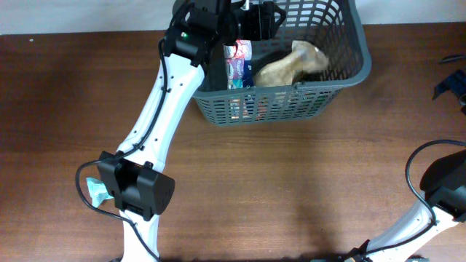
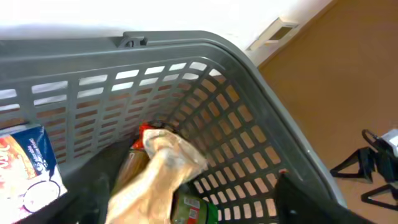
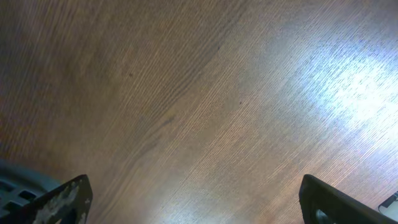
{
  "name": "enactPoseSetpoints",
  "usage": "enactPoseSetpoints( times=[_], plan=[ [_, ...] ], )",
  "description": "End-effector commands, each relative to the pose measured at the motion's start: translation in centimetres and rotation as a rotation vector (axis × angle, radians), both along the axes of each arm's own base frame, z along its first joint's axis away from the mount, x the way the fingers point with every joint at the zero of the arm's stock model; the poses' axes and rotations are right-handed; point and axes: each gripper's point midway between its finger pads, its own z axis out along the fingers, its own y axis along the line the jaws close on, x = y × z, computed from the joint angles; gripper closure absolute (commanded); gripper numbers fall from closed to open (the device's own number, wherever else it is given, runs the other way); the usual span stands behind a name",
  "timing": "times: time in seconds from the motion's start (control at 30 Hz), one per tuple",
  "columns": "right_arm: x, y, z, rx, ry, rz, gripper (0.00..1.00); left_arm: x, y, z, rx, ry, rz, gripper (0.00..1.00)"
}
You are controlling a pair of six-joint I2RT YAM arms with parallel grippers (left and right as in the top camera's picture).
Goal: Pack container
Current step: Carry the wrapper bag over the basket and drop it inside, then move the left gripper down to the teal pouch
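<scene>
The dark grey slotted basket (image 1: 349,76) stands at the table's far edge. It also fills the left wrist view (image 2: 186,46). Inside lie a crumpled brown paper bag (image 1: 287,65) (image 2: 158,180), a colourful packet (image 1: 238,62) (image 2: 28,168) and a green-labelled bottle (image 2: 189,208) under the bag. My left gripper (image 1: 255,22) (image 2: 199,202) hangs open over the basket's left part, above the bag, holding nothing. My right gripper (image 3: 199,208) is open and empty over bare wood. Its arm (image 1: 444,182) shows in the overhead view, at the lower right, and its dark fingers at the right edge.
A teal scrap (image 1: 95,189) lies on the table beside the left arm's base. My right gripper's dark fingers show at the right edge, also seen beyond the basket (image 2: 373,168). A grey slotted piece (image 3: 12,183) shows at the right wrist view's lower left.
</scene>
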Motion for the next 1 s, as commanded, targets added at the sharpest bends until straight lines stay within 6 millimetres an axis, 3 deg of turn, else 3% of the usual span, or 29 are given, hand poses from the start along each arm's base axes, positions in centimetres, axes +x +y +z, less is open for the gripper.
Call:
enactPoseSetpoints(
  times=[0.0, 0.07, 0.17, 0.27, 0.47, 0.67, 0.83, 0.97],
  plan=[
    [-0.2, -0.2, -0.2, -0.010, 0.014, 0.004, 0.01, -0.7, 0.6, 2.1, -0.052, -0.015, -0.059, 0.19],
    [-0.2, -0.2, -0.2, -0.010, 0.014, 0.004, 0.01, -1.5, 1.7, 3.5, -0.086, -0.013, -0.097, 0.16],
    [-0.2, -0.2, -0.2, -0.010, 0.014, 0.004, 0.01, -3.0, 5.0, 5.6, -0.115, 0.019, -0.103, 0.13],
    [-0.2, -0.2, -0.2, -0.010, 0.014, 0.004, 0.01, -3.7, 10.4, 6.7, -0.104, 0.082, 0.030, 0.00],
    [-0.2, -0.2, -0.2, -0.010, 0.014, 0.004, 0.01, -6.6, 22.1, 8.6, -0.053, 0.157, 0.359, 0.00],
    [-0.2, -0.2, -0.2, -0.010, 0.014, 0.004, 0.01, -12.9, 31.4, 6.9, 0.097, 0.323, 0.750, 0.00],
    [-0.2, -0.2, -0.2, -0.010, 0.014, 0.004, 0.01, -17.6, 35.0, 5.8, 0.074, 0.479, 0.996, 0.01],
    [-0.2, -0.2, -0.2, -0.010, 0.014, 0.004, 0.01, -20.9, 38.1, 3.9, -0.020, 0.662, 1.288, 0.01]
  ],
)
